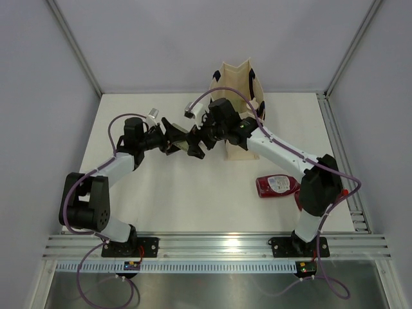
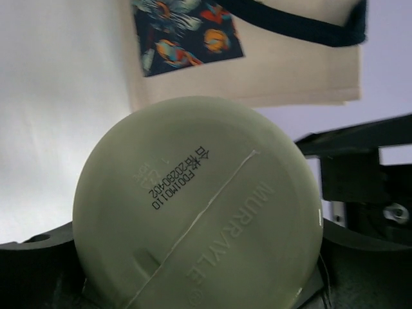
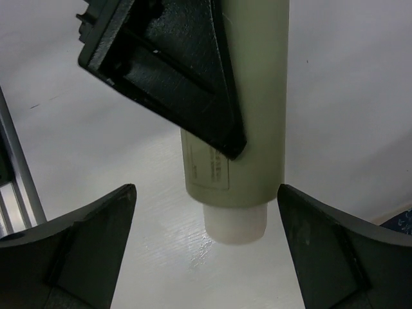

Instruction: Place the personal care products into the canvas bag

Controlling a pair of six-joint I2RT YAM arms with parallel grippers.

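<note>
Left gripper (image 1: pixel 177 140) clamped on an olive-grey bottle (image 3: pixel 254 96) over mid-table, right gripper (image 3: pixel 206 193) spread wide around its capped end, canvas bag (image 1: pixel 238 84) upright just behind, two dark red bottles (image 1: pixel 277 185) lying on the table (image 1: pixel 193 206) at right, both not yet bagged, remaining products unseen.

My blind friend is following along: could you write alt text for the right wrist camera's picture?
An olive-grey bottle, white cap lowest in frame, is clamped in the left gripper over a white table. The right gripper frames it with open black fingers on either side, not touching.
</note>
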